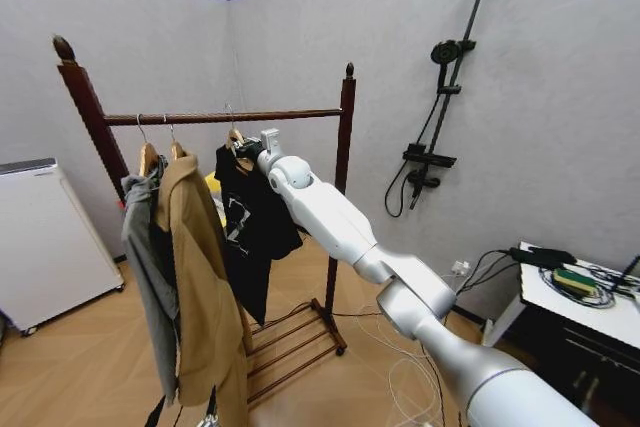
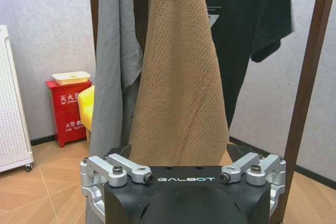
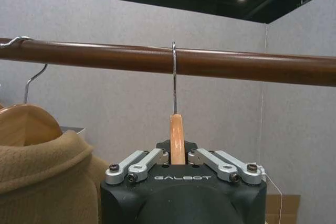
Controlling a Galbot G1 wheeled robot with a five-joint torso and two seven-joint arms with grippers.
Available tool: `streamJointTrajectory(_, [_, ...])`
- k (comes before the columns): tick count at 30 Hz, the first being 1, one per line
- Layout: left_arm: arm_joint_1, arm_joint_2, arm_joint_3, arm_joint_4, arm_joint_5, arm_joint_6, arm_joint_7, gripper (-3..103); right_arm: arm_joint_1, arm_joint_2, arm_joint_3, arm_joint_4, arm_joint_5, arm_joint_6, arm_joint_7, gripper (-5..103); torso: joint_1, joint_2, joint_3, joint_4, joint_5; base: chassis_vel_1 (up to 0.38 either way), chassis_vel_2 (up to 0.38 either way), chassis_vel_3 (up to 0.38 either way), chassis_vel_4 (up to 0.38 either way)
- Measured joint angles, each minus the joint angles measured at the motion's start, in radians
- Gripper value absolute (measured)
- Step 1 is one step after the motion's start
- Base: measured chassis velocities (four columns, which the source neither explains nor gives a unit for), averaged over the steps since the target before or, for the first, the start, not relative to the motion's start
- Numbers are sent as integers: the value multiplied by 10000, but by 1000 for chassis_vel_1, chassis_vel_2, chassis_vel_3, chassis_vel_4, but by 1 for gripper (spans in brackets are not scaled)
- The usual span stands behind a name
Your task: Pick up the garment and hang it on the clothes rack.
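Grey walls back the clothes rack [image 1: 225, 117]. Your right gripper [image 3: 177, 157] has its jaws pinching the wooden hanger [image 3: 177, 137] neck, steadying the garment [image 1: 252, 232] while its hook sits over the bar. Left gripper [image 2: 185, 174] idles below; jaws fully open.

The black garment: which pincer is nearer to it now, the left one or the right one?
Right. The right pincer is at the wooden hanger of the black garment, just under the rack's bar. The left pincer sits lower, facing the tan coat.
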Motion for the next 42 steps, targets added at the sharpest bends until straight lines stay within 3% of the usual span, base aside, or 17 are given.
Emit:
streamJointTrajectory(9, [1, 0, -1, 0, 0, 0, 0, 100, -464, 2, -88, 765, 69, -221, 65, 8, -18, 10, -8, 5, 1, 18, -24, -18, 9])
streamJointTrajectory(11, [1, 0, 1, 1, 0, 0, 3, 100, -837, 3, 48, 1527, 45, -92, 9, 17, -13, 6, -1, 5, -3, 0, 0, 0, 0])
streamJointTrajectory(13, [0, 0, 1, 0, 0, 0, 1, 100, -1047, 1, 233, 2024, 9, -54, 97, 17, -6, 4, 0, 5, -4, 0, 0, 0, 0])
streamJointTrajectory(14, [1, 0, 1, 0, 0, 0, 1, 100, -1253, -4, 409, 2611, -39, -30, 172, 28, -5, 4, 0, 6, -2, 0, 0, 0, 0])
streamJointTrajectory(17, [0, 0, 1, 0, 0, 0, 5, 100, -1377, -129, 544, 3031, -115, -3, 193, 33, -7, 4, -3, 15, -4, 0, 0, 0, 0])
streamJointTrajectory(19, [1, 0, -1, 0, 0, 0, -1, 100, -1605, -841, 829, 3581, -227, 71, 199, 44, -9, 6, -3, 5, 0, 0, 0, 0, 0])
streamJointTrajectory(23, [0, 0, -1, 0, 0, 0, 0, 100, -1971, -1596, 1066, 4065, -243, 75, 238, 50, -10, 6, -4, -3, 1, 0, 0, 0, 0])
streamJointTrajectory(24, [1, 0, -1, 1, 0, 0, 0, 100, -2196, -1842, 1176, 4335, -224, 37, 317, 61, -9, 6, -3, -4, 2, 0, 0, 0, 0])
streamJointTrajectory(26, [1, 0, 0, 0, 0, 0, 1, 100, -2599, -2255, 1354, 4836, -151, -84, 508, 66, -8, 4, -2, 5, 4, 0, 0, 0, 0])
streamJointTrajectory(28, [1, 0, 0, 0, 0, 0, 2, 100, -3935, -3376, 2072, 6758, 201, -458, 1179, 82, -9, 5, -2, 5, 5, 0, 0, 0, 0])
streamJointTrajectory(30, [1, 0, 1, 0, 0, 0, 1, 100, -4424, -3802, 2342, 7420, 363, -585, 1396, 82, -8, 5, -3, 9, 3, 0, 0, 0, 0])
streamJointTrajectory(32, [1, 0, -2, 1, 0, 0, -2, 100, -5722, -4609, 2973, 8538, 726, -825, 1853, 93, -10, 7, -6, 0, 0, 0, 0, 0, 0])
streamJointTrajectory(33, [1, 0, -2, 1, 0, 0, -2, 100, -5722, -4609, 2973, 8538, 726, -825, 1853, 93, -10, 7, -6, 0, 0, 0, 0, 0, 0])
streamJointTrajectory(36, [1, 0, -1, 0, 0, 0, 0, 100, -8648, -5505, 4399, 10159, 475, -944, 2125, 100, -9, 5, -3, 4, 6, 0, 0, 0, 0])
streamJointTrajectory(37, [1, 0, -1, 0, 0, 0, 0, 100, -8648, -5505, 4399, 10159, 475, -944, 2125, 100, -9, 5, -3, 4, 6, 0, 0, 0, 0])
streamJointTrajectory(40, [1, 0, 0, 1, 0, 0, 2, 100, -10776, -5742, 5448, 11153, -193, -715, 2177, 100, -10, 6, -6, 1, 5, 0, 0, 0, 0])
streamJointTrajectory(42, [0, 0, 1, 1, 0, 1, 0, 100, -13543, -5120, 6864, 12257, -1143, -344, 2156, 100, -11, 7, -6, 5, 0, 0, 0, 0, 0])
